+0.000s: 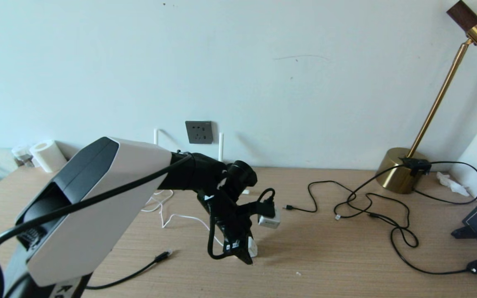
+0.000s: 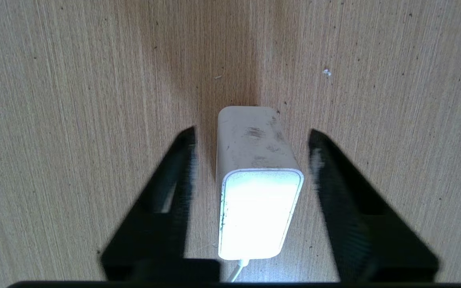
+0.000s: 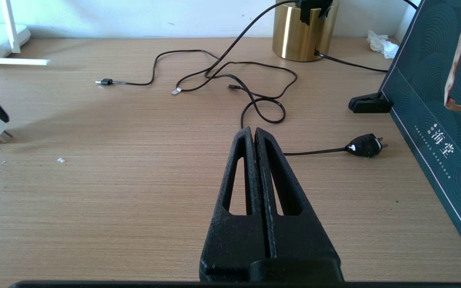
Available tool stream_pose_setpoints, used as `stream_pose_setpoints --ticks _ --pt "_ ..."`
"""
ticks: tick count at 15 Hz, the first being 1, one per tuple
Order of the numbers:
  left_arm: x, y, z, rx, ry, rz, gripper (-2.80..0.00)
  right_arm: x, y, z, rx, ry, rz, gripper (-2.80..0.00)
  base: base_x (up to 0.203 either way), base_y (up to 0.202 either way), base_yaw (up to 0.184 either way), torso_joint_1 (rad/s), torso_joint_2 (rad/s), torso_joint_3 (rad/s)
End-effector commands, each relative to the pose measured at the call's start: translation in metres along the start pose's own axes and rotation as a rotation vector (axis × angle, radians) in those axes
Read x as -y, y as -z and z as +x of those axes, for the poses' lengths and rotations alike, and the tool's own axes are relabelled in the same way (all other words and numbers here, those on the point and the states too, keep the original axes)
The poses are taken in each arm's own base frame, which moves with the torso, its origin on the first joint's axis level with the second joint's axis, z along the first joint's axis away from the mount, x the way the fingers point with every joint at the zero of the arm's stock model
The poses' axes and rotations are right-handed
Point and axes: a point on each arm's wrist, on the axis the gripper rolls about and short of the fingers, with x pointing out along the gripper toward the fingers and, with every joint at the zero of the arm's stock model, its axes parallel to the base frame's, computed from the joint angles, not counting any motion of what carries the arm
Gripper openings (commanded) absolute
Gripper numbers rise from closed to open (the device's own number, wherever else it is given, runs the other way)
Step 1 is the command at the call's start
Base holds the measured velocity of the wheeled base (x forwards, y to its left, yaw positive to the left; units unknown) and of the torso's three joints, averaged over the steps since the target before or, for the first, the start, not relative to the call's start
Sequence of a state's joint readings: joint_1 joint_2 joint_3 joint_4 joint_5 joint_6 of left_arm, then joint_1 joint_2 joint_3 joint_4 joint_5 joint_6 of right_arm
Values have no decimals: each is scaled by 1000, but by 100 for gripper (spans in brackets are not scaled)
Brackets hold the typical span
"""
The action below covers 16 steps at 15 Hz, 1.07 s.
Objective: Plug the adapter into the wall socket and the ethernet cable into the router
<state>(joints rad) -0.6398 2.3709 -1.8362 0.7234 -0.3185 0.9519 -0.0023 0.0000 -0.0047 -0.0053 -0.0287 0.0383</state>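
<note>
Your left claw (image 2: 250, 160) stands open astride the adapter (image 2: 256, 188) on the tabletop (image 2: 54, 100), fingers (image 2: 174, 180) clear of both its sides; only the left wrist view shows those gaps. The head view adds the wall socket (image 1: 199, 132) behind. Your right claw (image 3: 254, 138) is closed on nothing

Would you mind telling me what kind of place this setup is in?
Probably a home or hotel room desk: a wooden desktop against a plain wall, with a brass lamp, a wall socket and loose cables.
</note>
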Motion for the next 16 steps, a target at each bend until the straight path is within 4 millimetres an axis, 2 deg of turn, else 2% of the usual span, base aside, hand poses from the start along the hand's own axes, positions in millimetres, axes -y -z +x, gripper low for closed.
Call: stream_pose_setpoints --ticks 1,6,9,11,13,14,16 --pt "0 0 0 -2 6 3 -280 0 0 0 0 1 0 -280 0 0 0 0 0 0" --pt "2 0 -3 -1 8 2 -280 0 0 0 1 0 0 -280 0 0 0 0 0 0" --pt "7 1 -34 23 -28 -21 -280 0 0 0 1 1 0 -280 0 0 0 0 0 0" --pt "6 15 -78 82 -89 -66 -280 0 0 0 1 1 0 -280 0 0 0 0 0 0" --pt "9 37 -131 159 -168 -117 -280 0 0 0 1 1 0 -280 0 0 0 0 0 0" --pt "14 54 -160 198 -214 -153 -280 0 0 0 0 1 0 -280 0 0 0 0 0 0" --pt "28 101 -207 263 -292 -260 -280 0 0 0 -1 0 0 -280 0 0 0 0 0 0"
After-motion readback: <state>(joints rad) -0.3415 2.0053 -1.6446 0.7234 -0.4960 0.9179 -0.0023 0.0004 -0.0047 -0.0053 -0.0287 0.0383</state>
